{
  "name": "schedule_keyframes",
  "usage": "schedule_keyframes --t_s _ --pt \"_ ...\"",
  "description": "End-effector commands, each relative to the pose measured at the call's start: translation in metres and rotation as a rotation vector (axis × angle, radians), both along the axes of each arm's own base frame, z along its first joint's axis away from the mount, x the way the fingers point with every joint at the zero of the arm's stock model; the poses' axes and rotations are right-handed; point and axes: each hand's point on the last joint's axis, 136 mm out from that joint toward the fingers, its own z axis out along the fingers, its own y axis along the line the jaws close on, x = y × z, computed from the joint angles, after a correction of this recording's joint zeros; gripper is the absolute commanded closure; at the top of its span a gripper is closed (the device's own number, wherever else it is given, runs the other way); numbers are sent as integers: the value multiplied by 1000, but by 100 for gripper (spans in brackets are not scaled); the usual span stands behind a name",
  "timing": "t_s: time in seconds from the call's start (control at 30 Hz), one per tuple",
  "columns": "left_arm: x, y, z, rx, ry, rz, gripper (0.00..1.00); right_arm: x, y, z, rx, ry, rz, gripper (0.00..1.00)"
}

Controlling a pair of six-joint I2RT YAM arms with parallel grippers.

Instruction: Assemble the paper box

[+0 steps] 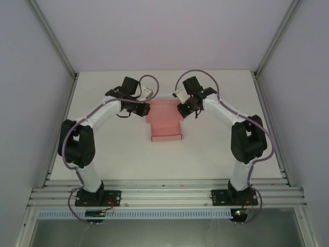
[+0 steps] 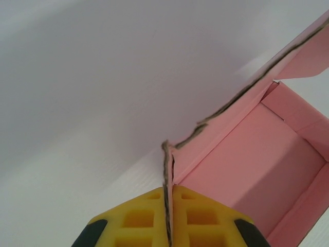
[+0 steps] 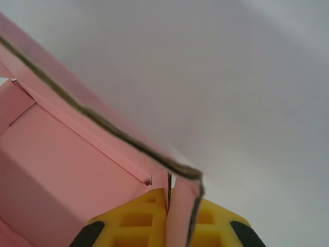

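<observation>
**Paper box pinched on both side edges, mid-table**

Paper box [image 1: 165, 125]: pink, partly folded, lying in the middle of the white table [image 1: 113, 154], directly between the two grippers. Its near end has a raised wall. Toward the far end the lid is raised, held up by the grippers.

Left gripper [image 1: 144, 109]: closed on the left edge of the box's raised lid. In the left wrist view the raw brown edge of that lid [image 2: 167, 170] runs upright straight into the seam between the yellow pads [image 2: 139, 216]. The pink interior [image 2: 257, 154] opens to the right of the grip, and the lid edge runs up and away to the right in a ragged line.

Right gripper [image 1: 183, 109]: closed on the right edge of the box's raised lid. In the right wrist view the flap [image 3: 180, 216] sits between the yellow pads [image 3: 136, 221], its top corner bent over. The box floor [image 3: 61, 170] lies to the left.

Open room: bare table on the near side between the box and the rail [image 1: 164, 195], wide bare strips on the inner side of each arm, and a clear band beyond the box up to the back wall [image 1: 164, 36].
</observation>
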Motion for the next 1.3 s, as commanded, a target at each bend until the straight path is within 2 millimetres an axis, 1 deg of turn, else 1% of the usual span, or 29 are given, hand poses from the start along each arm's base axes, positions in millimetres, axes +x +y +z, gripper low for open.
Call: schedule_keyframes --t_s 0.0,0.07,0.17,0.23,0.33,0.37,0.43,0.5,0.53,0.6,0.63,0.7,0.73,0.83,0.9,1.03,1.1,1.13,1.17,1.27 --pt "11 -2 34 -32 -68 104 100 10 -4 31 -17 -123 -90 100" --pt "17 -3 45 -65 -93 168 100 16 -6 43 -19 -191 -175 100" --pt "25 -5 55 -110 -115 257 100 24 -10 55 49 -225 -351 100" --pt "33 -8 59 -157 -126 319 100 36 -20 63 86 -287 -490 99" --pt "43 -12 59 -202 -160 379 100 43 -12 67 187 -344 -580 99" --pt "46 -14 59 -219 -157 393 100 43 -5 67 231 -342 -586 99" --pt "52 -20 60 -263 -150 412 100 49 -4 68 318 -351 -671 99" --pt "58 -25 57 -291 -145 432 100 56 -1 70 393 -378 -716 98" --pt "63 -28 57 -300 -152 438 100 57 4 68 427 -378 -722 98" --pt "69 -33 53 -313 -160 447 100 61 2 64 457 -399 -776 98" --pt "72 -35 49 -322 -149 462 100 62 8 64 467 -418 -756 98" --pt "73 -41 41 -333 -136 443 100 62 10 61 454 -448 -770 97" --pt "74 -42 36 -327 -135 442 100 62 14 60 443 -454 -751 97" --pt "73 -45 23 -311 -133 434 100 59 22 48 419 -457 -727 97" --pt "71 -48 17 -332 -124 424 100 58 25 39 414 -462 -721 97" --pt "66 -54 11 -349 -122 399 100 55 28 18 380 -430 -717 97" --pt "60 -57 6 -346 -125 380 100 52 29 12 369 -421 -713 97" --pt "56 -58 2 -344 -127 370 100 52 30 13 375 -423 -712 97" --pt "53 -57 -3 -346 -128 366 100 46 27 1 355 -409 -704 97" --pt "39 -61 -17 -380 -102 348 100 39 26 -7 341 -402 -693 97"
